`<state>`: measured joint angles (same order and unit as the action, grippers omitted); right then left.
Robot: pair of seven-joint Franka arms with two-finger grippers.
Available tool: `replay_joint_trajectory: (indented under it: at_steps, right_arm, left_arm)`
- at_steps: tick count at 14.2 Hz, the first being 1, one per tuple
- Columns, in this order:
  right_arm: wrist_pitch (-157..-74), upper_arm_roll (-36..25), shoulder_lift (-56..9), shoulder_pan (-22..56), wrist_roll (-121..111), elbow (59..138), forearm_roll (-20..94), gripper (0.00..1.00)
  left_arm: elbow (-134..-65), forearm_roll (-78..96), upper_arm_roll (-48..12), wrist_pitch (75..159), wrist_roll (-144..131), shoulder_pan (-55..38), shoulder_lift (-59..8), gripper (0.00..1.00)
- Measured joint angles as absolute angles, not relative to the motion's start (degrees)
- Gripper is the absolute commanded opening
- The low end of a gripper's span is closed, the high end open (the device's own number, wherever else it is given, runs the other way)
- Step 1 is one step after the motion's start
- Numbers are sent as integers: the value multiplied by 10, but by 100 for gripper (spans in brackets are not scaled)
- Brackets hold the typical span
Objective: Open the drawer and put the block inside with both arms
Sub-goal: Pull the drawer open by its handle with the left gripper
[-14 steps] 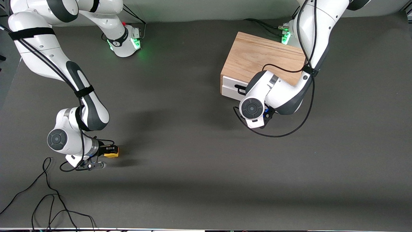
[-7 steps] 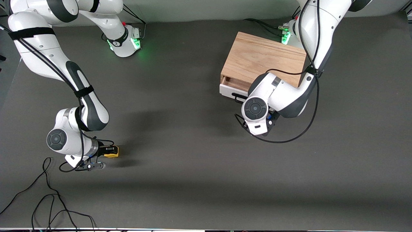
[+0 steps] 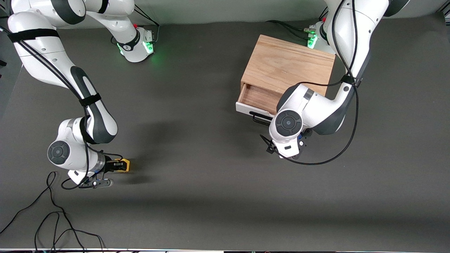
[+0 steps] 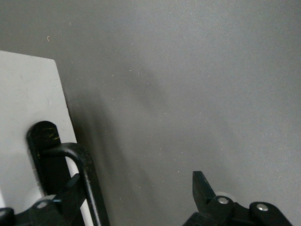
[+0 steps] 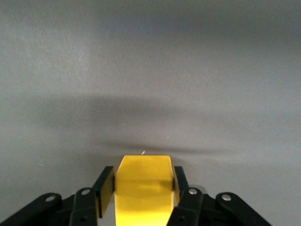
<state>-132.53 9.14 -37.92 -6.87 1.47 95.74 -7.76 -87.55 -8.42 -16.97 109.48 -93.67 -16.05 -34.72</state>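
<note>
The light-wood cabinet [image 3: 288, 65] stands near the left arm's base. Its drawer [image 3: 258, 96] is partly pulled out, showing the wood interior and the white front panel [image 3: 245, 107]. My left gripper [image 4: 136, 181] is open; one finger [image 4: 70, 190] is hooked between the black bar handle [image 4: 87, 174] and the panel [image 4: 28, 103]. In the front view the left wrist hides this gripper. My right gripper [image 3: 117, 165] is shut on the yellow block [image 3: 123, 165], held clear above the table toward the right arm's end. The block [image 5: 143, 188] sits squarely between the pads.
Loose black cables [image 3: 52, 218] lie on the table near the front camera at the right arm's end. A cable loop [image 3: 316, 158] hangs from the left arm in front of the drawer. The dark table [image 3: 197, 147] stretches between the block and the drawer.
The drawer has slid out of the cabinet toward the front camera as the left arm drew back with the handle. The right gripper with the block has barely moved.
</note>
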Motion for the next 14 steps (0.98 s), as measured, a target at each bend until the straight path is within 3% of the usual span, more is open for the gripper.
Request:
replay_joint_trajectory:
  at_steps: [4, 5, 6, 11, 14]
  right_arm:
    - [-1302, 91, -379, -69, 15, 935, -78, 35]
    - [-1301, 91, -379, -68, 15, 935, -78, 83]
    - [-1301, 91, -379, -68, 15, 936, -78, 100]
    - [-1295, 91, -380, -68, 15, 937, -78, 100]
    - [-1297, 91, -381, -68, 15, 947, -78, 100]
  left_arm:
    - [-862, -84, -169, 1106, -937, -161, -348, 99]
    - [-849, -84, -169, 1100, -937, -161, -348, 99]
    - [-829, -84, -169, 1078, -937, -160, -348, 99]
    - [-688, -84, -171, 882, -936, -160, -343, 99]
    - [-639, -85, -170, 782, -886, -158, -327, 99]
